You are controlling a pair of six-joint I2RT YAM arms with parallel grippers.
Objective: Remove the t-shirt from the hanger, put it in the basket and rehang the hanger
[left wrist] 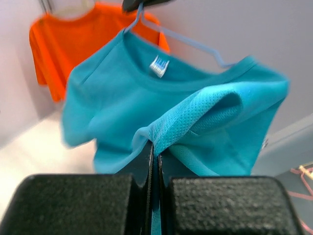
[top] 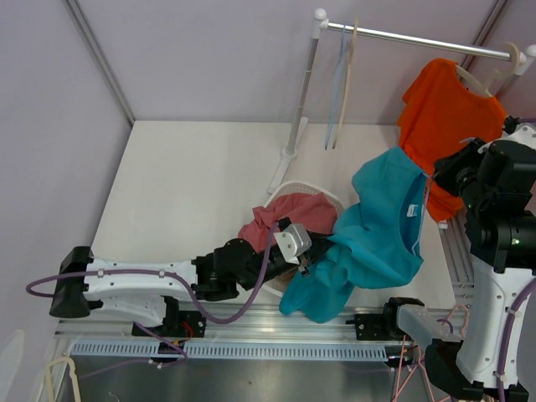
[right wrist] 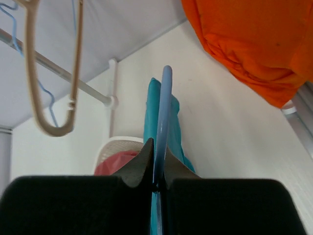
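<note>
Pink cloth (top: 285,216) fills the basket (top: 295,187) (apparently white).

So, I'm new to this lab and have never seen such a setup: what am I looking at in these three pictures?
Two robot arms sit at a table's near edge. One picture looks down from above; the other two come from cameras on each wrist. The left tool is shut on the teal shirt, pulling its fabric. The right tool is shut on the blue hanger that the shirt still hangs on. On the table stands a basket with a pink garment. An orange shirt hangs from the rail.
</note>
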